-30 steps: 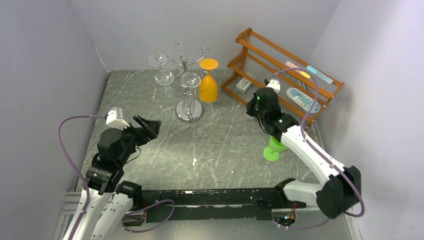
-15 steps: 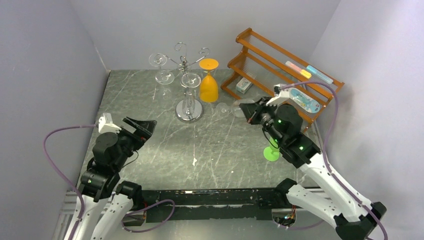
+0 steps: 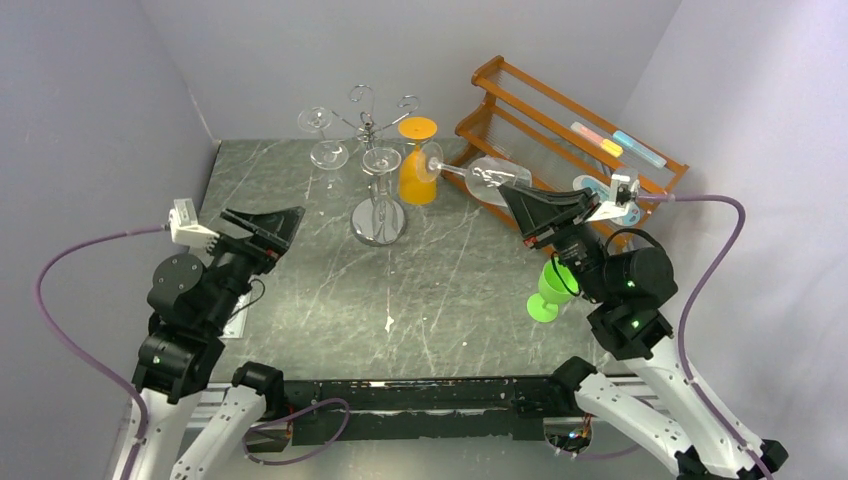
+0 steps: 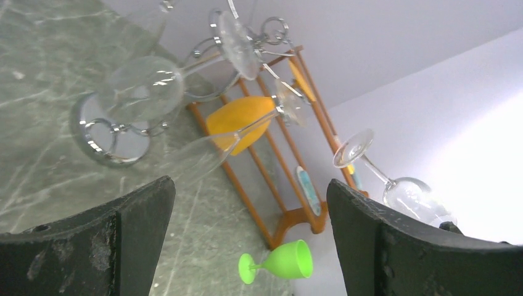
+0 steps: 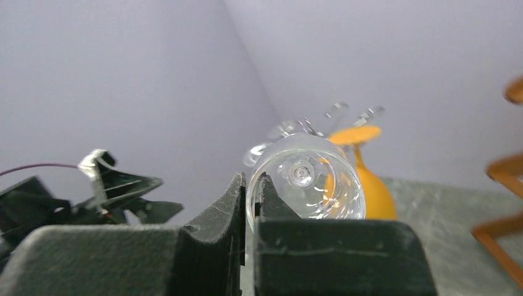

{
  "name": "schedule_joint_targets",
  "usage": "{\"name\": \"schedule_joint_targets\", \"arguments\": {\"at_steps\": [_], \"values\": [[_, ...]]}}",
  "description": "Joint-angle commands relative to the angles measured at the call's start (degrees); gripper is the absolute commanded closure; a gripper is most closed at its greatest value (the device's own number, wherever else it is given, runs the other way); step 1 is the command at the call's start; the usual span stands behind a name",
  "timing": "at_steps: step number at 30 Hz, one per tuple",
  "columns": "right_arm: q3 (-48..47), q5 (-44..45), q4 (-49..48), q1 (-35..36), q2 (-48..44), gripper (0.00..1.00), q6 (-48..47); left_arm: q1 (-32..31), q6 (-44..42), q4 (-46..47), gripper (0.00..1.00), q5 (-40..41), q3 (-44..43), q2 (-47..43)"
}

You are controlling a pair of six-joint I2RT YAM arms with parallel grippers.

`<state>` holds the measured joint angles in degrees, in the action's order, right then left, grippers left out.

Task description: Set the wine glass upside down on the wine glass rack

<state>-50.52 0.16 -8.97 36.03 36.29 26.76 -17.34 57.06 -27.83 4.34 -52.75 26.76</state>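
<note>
Right side: your right gripper [image 3: 518, 203] is clenching the bowl rim of the clear wine glass [image 3: 487, 178]. The right wrist view is showing the glass wall pinched between the 2 fingers. The glass is hanging in the air, lying nearly level, with its foot pointing toward the wine glass rack [image 3: 364, 222] at the back of the table [image 3: 450, 290].

In the way: an orange glass [image 3: 417, 172] is hanging foot-up from the rack's right arm, between the held glass and the chrome pole. The clear foot is overlapping it from the top camera; you cannot tell whether they are touching. 3 clear glasses [image 3: 327, 150] are hanging upside down from the rack arms, 2 on the left and 1 in front of the pole.

Around: a green glass [image 3: 548, 292] is standing on the table beside your right arm. A wooden shelf [image 3: 520, 100] is standing just behind the held glass.

Left side: your left gripper [image 3: 272, 226] is released, jaws spread wide, hovering well apart from the rack.
</note>
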Motion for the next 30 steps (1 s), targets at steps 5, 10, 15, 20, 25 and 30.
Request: {"name": "schedule_joint_targets", "arguments": {"at_steps": [5,10,15,20,25,30], "values": [[-2.7,-13.3,-25.8,0.3,6.6,1.0,3.7,0.3,7.2,16.0,0.03,-13.4,-4.4,7.4],[-4.3,-16.5,-36.2,0.7,14.1,1.0,6.8,0.3,13.7,24.4,0.04,-15.7,-5.1,9.5],[-7.6,-14.3,-42.1,7.1,21.8,1.0,2.4,0.3,16.5,23.1,0.03,-12.4,-7.1,10.0],[-13.2,-8.2,-43.9,18.0,30.1,1.0,-9.2,0.3,20.3,21.3,0.03,-6.3,-4.6,7.2],[-18.2,-2.3,-44.4,25.9,37.5,1.0,-19.9,0.3,22.0,17.3,0.03,0.3,-2.4,2.8],[-19.9,2.9,-46.3,32.2,42.9,1.0,-29.8,0.3,22.1,18.3,0.03,5.9,-1.0,-1.1]]}}
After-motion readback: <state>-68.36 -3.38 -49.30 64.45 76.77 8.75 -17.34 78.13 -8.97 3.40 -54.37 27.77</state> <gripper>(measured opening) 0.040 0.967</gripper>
